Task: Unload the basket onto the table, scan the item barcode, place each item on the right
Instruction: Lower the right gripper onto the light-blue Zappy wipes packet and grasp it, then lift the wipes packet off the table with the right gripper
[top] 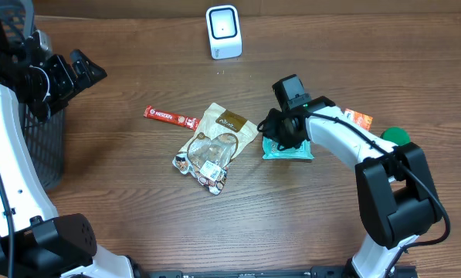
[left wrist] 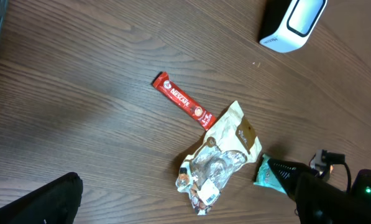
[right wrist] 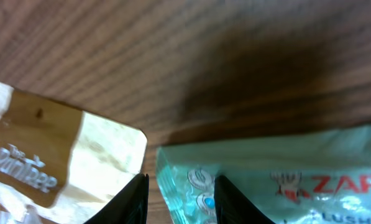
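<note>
A teal packet (top: 289,150) (right wrist: 284,186) lies flat on the wooden table, right of centre. My right gripper (top: 273,133) (right wrist: 179,202) is down at its left end. One finger rests over the packet and the other stands just off its edge with a thin gap, so the jaws are apart and the tips are in view. The white scanner (top: 223,31) (left wrist: 294,22) stands at the back. My left gripper (top: 87,71) hovers open and empty at the far left, above the table.
A beige and clear snack bag (top: 216,141) (left wrist: 219,155) (right wrist: 61,155) with a white barcode label lies just left of the packet. A red Nescafe stick (top: 171,117) (left wrist: 184,101) lies further left. An orange packet (top: 359,119) and a green object (top: 396,135) sit behind my right arm. A black basket (top: 49,147) stands at the left edge.
</note>
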